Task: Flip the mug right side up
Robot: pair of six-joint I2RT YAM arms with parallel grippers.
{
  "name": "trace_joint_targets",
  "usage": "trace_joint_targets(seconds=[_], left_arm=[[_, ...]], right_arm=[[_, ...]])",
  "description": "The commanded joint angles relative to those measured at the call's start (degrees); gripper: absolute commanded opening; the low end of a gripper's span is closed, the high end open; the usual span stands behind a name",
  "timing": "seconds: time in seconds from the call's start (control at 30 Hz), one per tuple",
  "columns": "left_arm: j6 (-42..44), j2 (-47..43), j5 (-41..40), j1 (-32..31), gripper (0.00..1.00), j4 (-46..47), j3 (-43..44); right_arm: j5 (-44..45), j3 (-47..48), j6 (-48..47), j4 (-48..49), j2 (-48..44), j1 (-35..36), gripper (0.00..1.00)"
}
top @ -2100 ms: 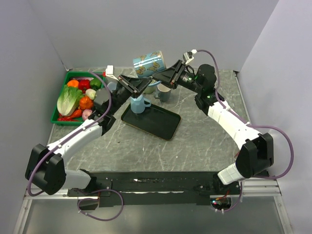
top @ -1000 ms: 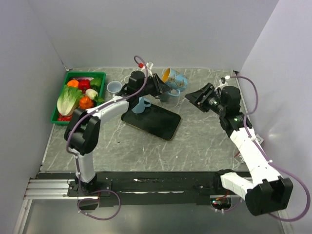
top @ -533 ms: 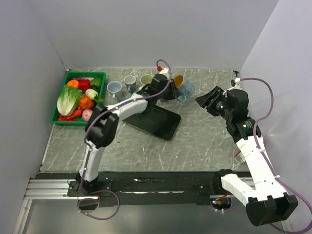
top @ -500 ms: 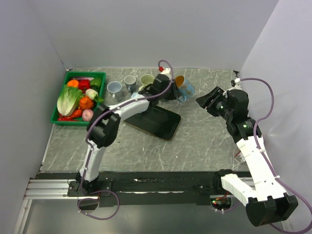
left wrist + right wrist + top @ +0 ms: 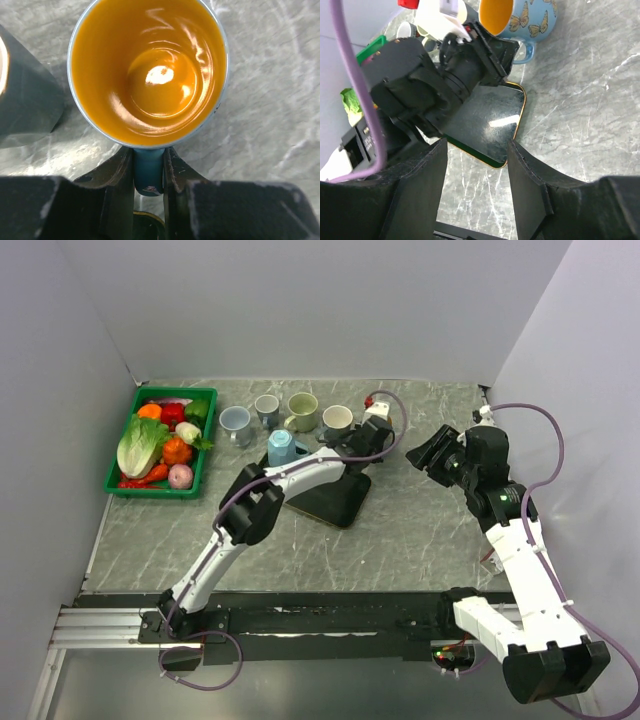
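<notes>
Left wrist view looks straight down into the blue butterfly-print ceramic mug (image 5: 150, 75), glossy orange inside facing up, with the left claw (image 5: 149, 167) clamped on its blue handle. The mug is mouth-up toward the far edge of the grey marbled table (image 5: 580, 125), right of centre, just beyond the far right corner of the flat black rectangular tray (image 5: 480, 125). The right claw (image 5: 476, 150) hangs near the right edge, fingers apart and holding nothing.
</notes>
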Motion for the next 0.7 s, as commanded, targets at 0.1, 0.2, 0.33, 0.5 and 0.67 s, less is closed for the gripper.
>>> trace_joint_targets(seconds=[0.1, 0.2, 0.33, 0.5, 0.67], left_arm=[[8.5, 0.0, -15.2, -2.9, 0.01, 2.5, 5.3], [10.1, 0.3, -17.1, -3.6, 0.01, 2.6, 5.8], [10.8, 1.0, -17.6, -4.0, 0.13, 2.4, 6.7], [9.6, 0.4, -13.0, -4.0, 0.59, 1.3, 8.5], [7.4, -3.2, -9.9, -3.9, 0.76, -1.0, 11.0]], right_arm=[[-0.6, 0.9, -0.9, 0.7, -0.3, -0.7, 0.58], [-0.5, 1.0, -1.1, 0.6, -0.2, -1.0, 0.58], [0.3, 1.9, -1.4, -0.3, -0.1, -1.4, 0.58], [3.4, 3.7, -1.4, -3.1, -0.4, -1.6, 0.58], [7.2, 5.0, -0.7, -4.7, -2.0, -1.9, 0.59]])
